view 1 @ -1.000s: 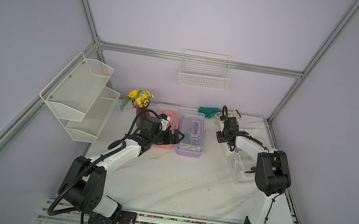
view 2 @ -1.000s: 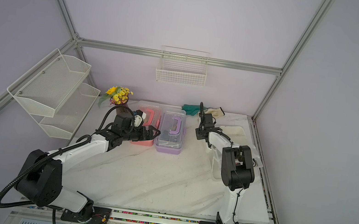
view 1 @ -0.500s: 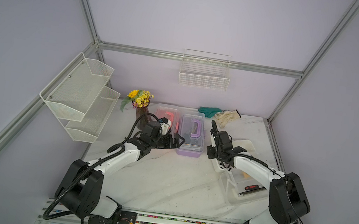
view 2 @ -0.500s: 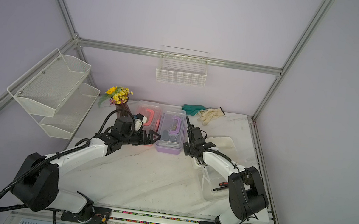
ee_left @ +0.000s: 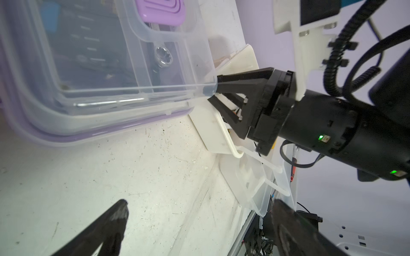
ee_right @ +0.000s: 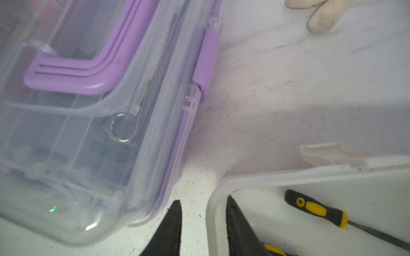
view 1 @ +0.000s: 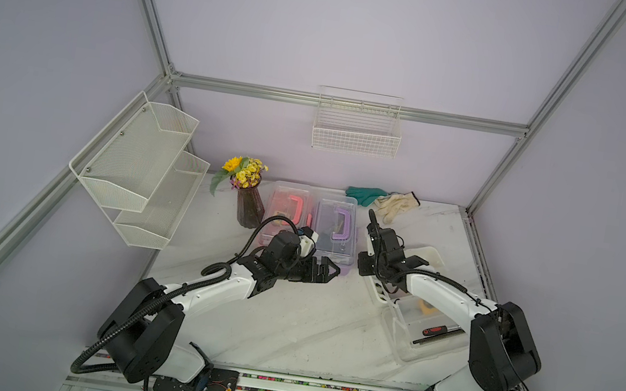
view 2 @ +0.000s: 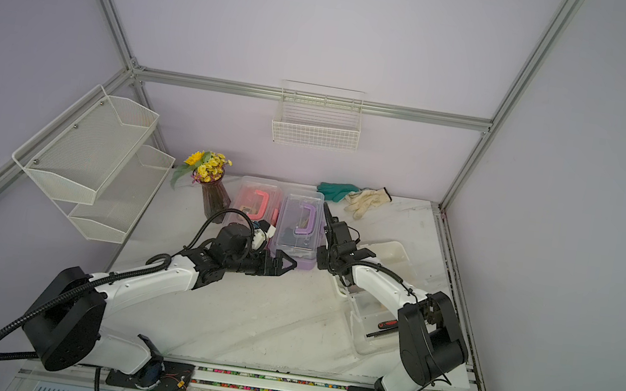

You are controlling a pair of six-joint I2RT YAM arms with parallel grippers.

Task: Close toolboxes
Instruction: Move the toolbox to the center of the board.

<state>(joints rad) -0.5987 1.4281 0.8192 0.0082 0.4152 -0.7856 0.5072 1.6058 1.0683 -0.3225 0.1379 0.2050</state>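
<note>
While the vase of flowers (view 1: 250, 206) stands towards the left of the table (view 1: 284, 318), the pink toolbox (view 1: 288, 205) sits just beside it, side by side with the purple toolbox (view 1: 334, 225). Both have their clear lids down. At the purple one's near edge, the left gripper (view 1: 330, 271) hovers with its jaws spread wide and empty. Further right, the right gripper (ee_right: 203, 205) shows a narrow gap between its fingers, which straddle the corner rim of the white toolbox (view 1: 430, 254); whether they touch it I cannot tell. That box lies open, a yellow-and-black screwdriver (ee_right: 317, 212) inside. Gloves (view 1: 395, 207) lie behind it.
</note>
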